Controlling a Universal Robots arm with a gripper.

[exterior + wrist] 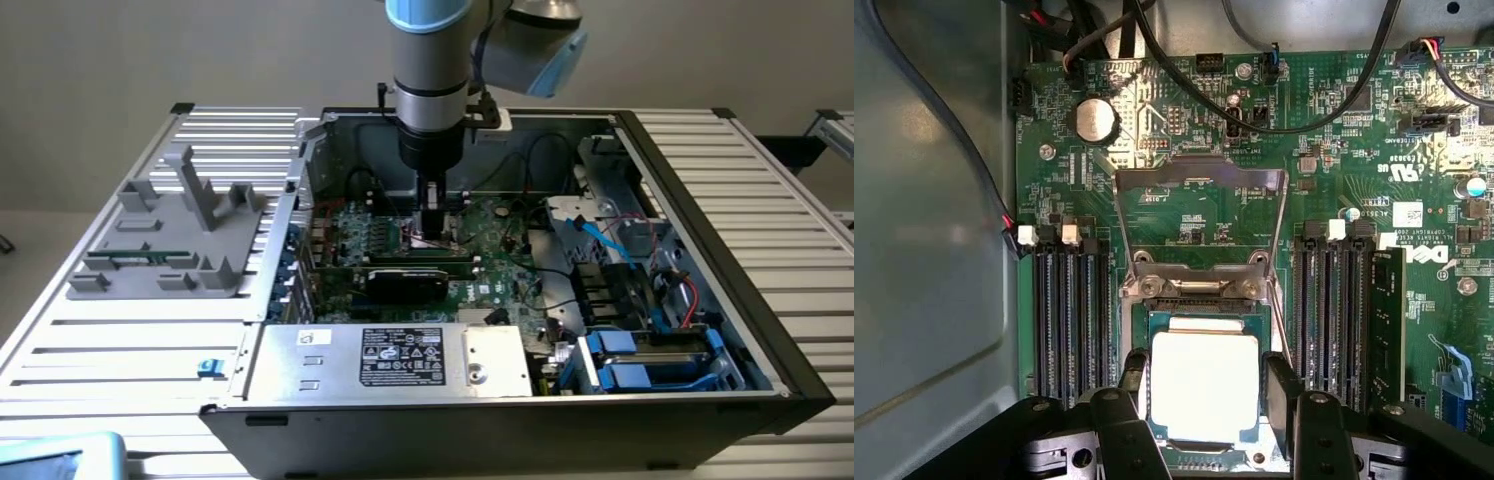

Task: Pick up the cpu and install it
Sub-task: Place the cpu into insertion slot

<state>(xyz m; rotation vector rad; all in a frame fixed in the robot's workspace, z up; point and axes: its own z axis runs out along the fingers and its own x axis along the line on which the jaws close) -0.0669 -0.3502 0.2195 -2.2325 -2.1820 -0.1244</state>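
Holding the cpu by its sides, my gripper has it at the open socket; I judge seating nearly done, with the bracket raised.

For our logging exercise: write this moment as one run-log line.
gripper: straddling cpu | cpu: at socket | socket bracket: swung open | grip: unclear

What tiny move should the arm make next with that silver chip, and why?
Probably ease straight down, gently. The fingers hold the chip by two sides, squared up over its socket, and the metal bracket stands flipped open, out of the way. Whether the chip is already seated, I cannot tell.
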